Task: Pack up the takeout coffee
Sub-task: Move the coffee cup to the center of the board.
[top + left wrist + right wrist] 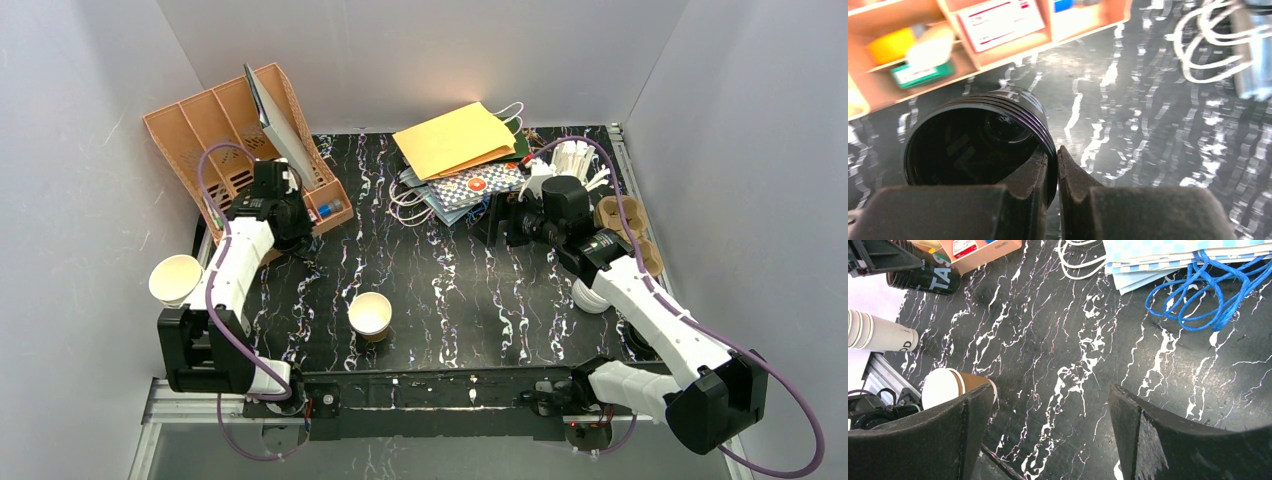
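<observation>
One tan-brown paper cup [370,316], white inside and without a lid, stands upright on the black marbled table [450,290] near the front centre. It also shows in the right wrist view [960,385], beside my left-hand finger. My right gripper [1050,395] is open and empty above bare table; in the top view it [497,222] hangs at the back centre-right. My left gripper [1057,162] is shut on the rim wall of the black cup [973,145], one finger inside and one outside. In the top view the left gripper [288,222] is by the organizer.
An orange desk organizer [235,140] stands at the back left. A nested stack of cream cups [176,280] stands upright at the left edge. Paper bags and an envelope [455,140] lie at the back. A brown cup carrier [632,232] and a white round stack [590,296] are on the right.
</observation>
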You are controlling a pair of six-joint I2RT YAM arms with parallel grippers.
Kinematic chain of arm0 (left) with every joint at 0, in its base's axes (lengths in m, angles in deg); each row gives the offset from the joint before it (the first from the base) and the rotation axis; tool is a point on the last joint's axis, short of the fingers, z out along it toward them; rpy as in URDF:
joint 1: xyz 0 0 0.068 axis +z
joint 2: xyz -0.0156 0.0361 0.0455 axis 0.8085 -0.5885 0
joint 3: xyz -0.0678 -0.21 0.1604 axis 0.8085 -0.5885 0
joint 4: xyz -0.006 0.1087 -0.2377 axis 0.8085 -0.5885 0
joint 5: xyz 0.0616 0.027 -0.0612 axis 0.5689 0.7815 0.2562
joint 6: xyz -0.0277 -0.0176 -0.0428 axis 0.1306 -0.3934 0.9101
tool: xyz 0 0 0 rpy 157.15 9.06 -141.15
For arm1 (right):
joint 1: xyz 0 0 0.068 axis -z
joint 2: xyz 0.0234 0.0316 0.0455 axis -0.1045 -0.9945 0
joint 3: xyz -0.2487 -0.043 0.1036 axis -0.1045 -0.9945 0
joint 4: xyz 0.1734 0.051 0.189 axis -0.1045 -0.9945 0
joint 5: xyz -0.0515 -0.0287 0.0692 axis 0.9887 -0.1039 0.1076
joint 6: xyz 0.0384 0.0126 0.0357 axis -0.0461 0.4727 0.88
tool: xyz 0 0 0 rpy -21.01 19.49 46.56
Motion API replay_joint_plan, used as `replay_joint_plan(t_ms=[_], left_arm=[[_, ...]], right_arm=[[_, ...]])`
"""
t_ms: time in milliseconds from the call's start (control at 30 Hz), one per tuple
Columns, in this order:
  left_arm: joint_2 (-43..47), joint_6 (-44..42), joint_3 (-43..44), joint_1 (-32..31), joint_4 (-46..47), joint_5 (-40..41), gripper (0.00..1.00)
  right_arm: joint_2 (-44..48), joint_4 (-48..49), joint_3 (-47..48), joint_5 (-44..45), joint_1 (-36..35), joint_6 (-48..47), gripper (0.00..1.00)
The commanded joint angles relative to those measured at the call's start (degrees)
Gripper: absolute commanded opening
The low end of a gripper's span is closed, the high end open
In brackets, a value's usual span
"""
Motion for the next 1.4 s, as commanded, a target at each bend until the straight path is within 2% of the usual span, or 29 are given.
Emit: replay_joint_plan(t_ms=[0,67,267,333,400,467,533,767,1000,1100,1167,1267,1367], left_arm=[[-1.63,-4.26,1.19,-4.05,-6.16,18.3,0.0],[-3.02,-3.94,1.27,-6.21,-6.49,21.15,0.0],[-5.74,-2.34,0.03,-8.39,-5.59,19.28,0.05],[-6.05,-2.77,0.14,-8.65,-5.75,18.82,0.18],[-5.63,-3.14,0.5,-8.78,-6.41,17.32,0.39],[-4.13,-3.3,1.0,-8.92,-6.52,15.83,0.54],[-2.35,-3.35,1.71,-9.04,-6.76,14.29,0.63],[2.02,-4.76,9.19,-9.07,-12.87,9.58,0.68],[7.46,-5.69,12.68,-9.13,-16.96,3.61,0.71],[8.43,-6.47,14.33,-9.07,-19.11,5.1,0.71],[8.92,-6.89,15.21,-9.06,-20.4,9.98,0.71],[10.53,-6.7,15.02,-9.09,-20.56,16.57,0.7],[12.75,-6.03,14.5,-9.07,-19.8,17.57,0.7]], right_arm=[[-0.17,1.97,-0.62,0.19,-0.39,0.72,0.93],[-0.88,2.17,-0.61,0.05,-0.35,0.84,0.93],[-2.37,2.08,-0.28,-1.16,-0.57,1.18,0.93],[-3.54,1.03,0.52,-2.37,-1.49,0.2,0.96],[-6.28,-2.45,3.07,-0.85,-4.84,-2.08,0.98],[-9.24,-5.09,5.54,2.43,-9.78,-3.18,0.95],[-11.78,-4.71,6.83,3.23,-14.25,-3.05,0.89],[-22.18,-3.77,13.62,9.66,-28.19,-1.91,0.81],[-31.33,-3.21,18.11,12.45,-32.76,-0.59,0.67],[-34.52,-3.32,20.08,12.91,-33.71,-0.34,0.59],[-36.68,-3.54,21.51,12.92,-34.2,-0.41,0.54],[-39.64,-4.09,23.99,12.76,-34.73,-0.37,0.49],[-41.73,-5.3,26.64,13.51,-35.16,-0.12,0.5]])
